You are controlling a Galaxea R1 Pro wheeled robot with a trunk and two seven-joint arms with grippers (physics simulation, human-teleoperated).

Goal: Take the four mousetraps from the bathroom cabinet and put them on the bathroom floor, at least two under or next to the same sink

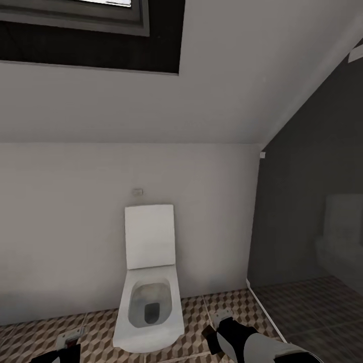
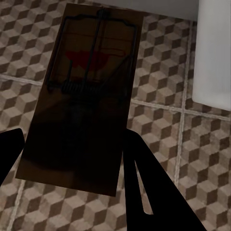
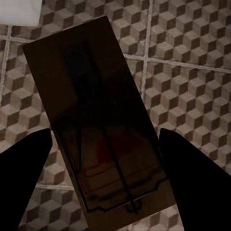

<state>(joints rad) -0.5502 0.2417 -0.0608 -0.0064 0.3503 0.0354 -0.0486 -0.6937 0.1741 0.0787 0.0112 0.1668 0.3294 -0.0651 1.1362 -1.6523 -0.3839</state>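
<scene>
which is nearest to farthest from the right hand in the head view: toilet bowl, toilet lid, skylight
1. Toilet bowl, low, just left of the right hand.
2. Toilet lid, upright against the wall behind the bowl.
3. Skylight, top left in the sloped ceiling.

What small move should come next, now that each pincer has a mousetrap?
Probably turn the base away from the toilet to look for the sink. The left pincer and right pincer each grip a mousetrap over the tiled floor, yet the head view faces a toilet.
</scene>
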